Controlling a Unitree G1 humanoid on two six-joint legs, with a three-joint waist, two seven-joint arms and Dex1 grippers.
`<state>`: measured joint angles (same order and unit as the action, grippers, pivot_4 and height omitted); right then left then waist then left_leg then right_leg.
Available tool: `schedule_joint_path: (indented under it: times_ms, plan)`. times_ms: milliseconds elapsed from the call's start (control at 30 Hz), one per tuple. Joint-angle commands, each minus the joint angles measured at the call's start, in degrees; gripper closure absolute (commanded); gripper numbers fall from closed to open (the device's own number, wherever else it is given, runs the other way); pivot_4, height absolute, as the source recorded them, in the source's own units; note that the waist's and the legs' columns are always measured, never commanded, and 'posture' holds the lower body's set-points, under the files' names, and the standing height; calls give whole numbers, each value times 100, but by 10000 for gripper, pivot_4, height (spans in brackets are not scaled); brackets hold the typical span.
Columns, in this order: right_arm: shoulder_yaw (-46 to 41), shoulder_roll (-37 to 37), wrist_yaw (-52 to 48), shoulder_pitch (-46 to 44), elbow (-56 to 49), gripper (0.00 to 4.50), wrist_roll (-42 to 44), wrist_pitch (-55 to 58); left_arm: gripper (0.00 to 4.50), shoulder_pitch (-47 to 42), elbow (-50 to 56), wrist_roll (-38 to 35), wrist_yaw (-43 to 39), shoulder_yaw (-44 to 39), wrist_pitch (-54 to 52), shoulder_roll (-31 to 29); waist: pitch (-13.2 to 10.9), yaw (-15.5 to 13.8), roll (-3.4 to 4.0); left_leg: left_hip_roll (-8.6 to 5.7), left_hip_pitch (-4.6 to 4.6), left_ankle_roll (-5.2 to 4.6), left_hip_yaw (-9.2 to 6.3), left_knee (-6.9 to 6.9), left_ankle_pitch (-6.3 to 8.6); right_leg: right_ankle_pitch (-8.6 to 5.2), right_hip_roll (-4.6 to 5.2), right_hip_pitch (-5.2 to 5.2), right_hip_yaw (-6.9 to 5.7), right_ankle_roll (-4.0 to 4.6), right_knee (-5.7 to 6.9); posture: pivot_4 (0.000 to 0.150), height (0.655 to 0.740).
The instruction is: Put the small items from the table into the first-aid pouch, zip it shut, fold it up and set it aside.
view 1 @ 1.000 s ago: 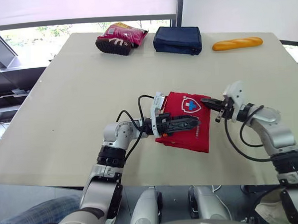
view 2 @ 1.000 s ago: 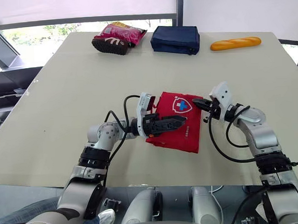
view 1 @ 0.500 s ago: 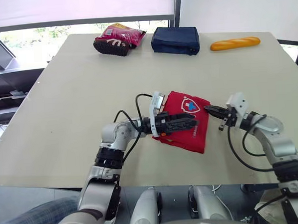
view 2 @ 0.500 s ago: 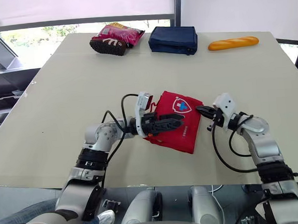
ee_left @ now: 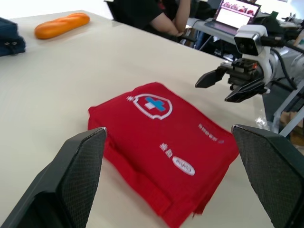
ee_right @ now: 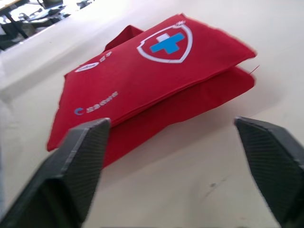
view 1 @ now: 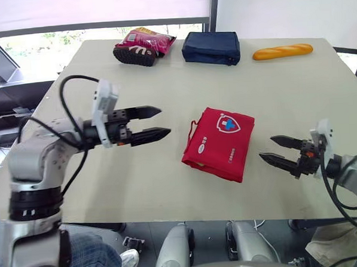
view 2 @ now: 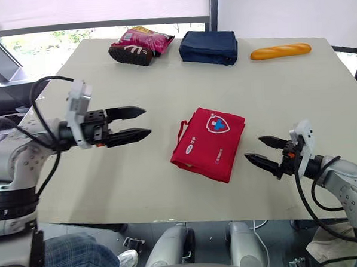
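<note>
Lying folded at the near middle of the table (view 1: 103, 71), the red first-aid pouch (view 1: 218, 143) shows its shield-and-cross badge upward, its long axis running from 1 to 7 o'clock. My right gripper (view 1: 266, 147), fingers spread and empty, is the nearer one, with the pouch near at my 9 o'clock. My left gripper (view 1: 164, 121), likewise spread, hangs farther off, pouch at its 4 o'clock. Setting it aside looks like the step left.

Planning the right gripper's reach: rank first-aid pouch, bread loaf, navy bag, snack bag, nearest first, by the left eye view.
1. first-aid pouch, beside the right gripper
2. bread loaf, far right
3. navy bag, far middle
4. snack bag, far edge, left
</note>
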<state>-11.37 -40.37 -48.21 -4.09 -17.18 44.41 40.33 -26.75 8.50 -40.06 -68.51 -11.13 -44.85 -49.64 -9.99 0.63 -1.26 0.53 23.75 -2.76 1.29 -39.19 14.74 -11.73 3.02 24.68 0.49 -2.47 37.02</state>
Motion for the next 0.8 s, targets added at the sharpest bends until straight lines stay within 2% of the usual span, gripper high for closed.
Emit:
schedule_joint_path:
  times_ms: [33, 300, 400, 500, 567, 633, 700, 800]
  plan:
    - [175, 72, 456, -629, 167, 900, 186, 757, 0, 209, 577, -388, -480, -404, 78, -425, -3, 17, -4, 2, 0, 0, 2, 0, 0, 0, -2, 2, 0, 0, 0, 1500, 7164]
    - [823, 642, 936, -1563, 1196, 900, -340, 1225, 0, 330, 1167, -1078, -785, -694, -37, -747, -4, -1, -6, -1, 8, 0, -3, 1, 0, 0, -1, 3, -4, 1, -3, 1500, 7164]
    - [1209, 770, 784, -1740, 1328, 900, -641, 1079, 0, 323, 1184, -1159, -780, -665, -22, -785, -2, 33, -8, 0, 4, 0, 1, 0, 0, 2, -4, 2, -1, -5, -3, 1500, 7164]
    - [1149, 1024, 794, -1873, 1357, 900, -502, 1217, 0, 345, 1205, -1173, -744, -609, 7, -776, -2, 44, -8, 11, -1, 0, 0, 1, 0, 4, -21, 2, -1, -10, -2, 1500, 7164]
    - [1077, 1183, 848, -1930, 1361, 6169, -445, 1280, 0, 384, 1227, -1160, -734, -584, 31, -767, -3, 57, -7, 18, -1, 0, -2, 2, 0, 11, -28, 3, -1, -20, -1, 1500, 7164]
    - [987, 1302, 849, -1952, 1333, 13265, -352, 1378, 0, 392, 1234, -1150, -701, -575, 55, -747, -3, 57, -7, 19, -1, 0, -1, 3, 0, 13, -31, 6, 0, -22, 2, 1500, 7164]
    - [860, 1397, 911, -1957, 1300, 24448, -251, 1486, 0, 394, 1234, -1169, -685, -583, 69, -739, -3, 50, -7, 20, -1, 0, -1, 3, 0, 13, -30, 6, 0, -22, 2, 1500, 7164]
    - [652, 1504, 1043, -1946, 1270, 38791, -115, 1579, 0, 404, 1219, -1188, -676, -600, 88, -733, -3, 34, -7, 18, 0, 0, 0, 2, 0, 13, -27, 6, 1, -22, 2, 1500, 7164]
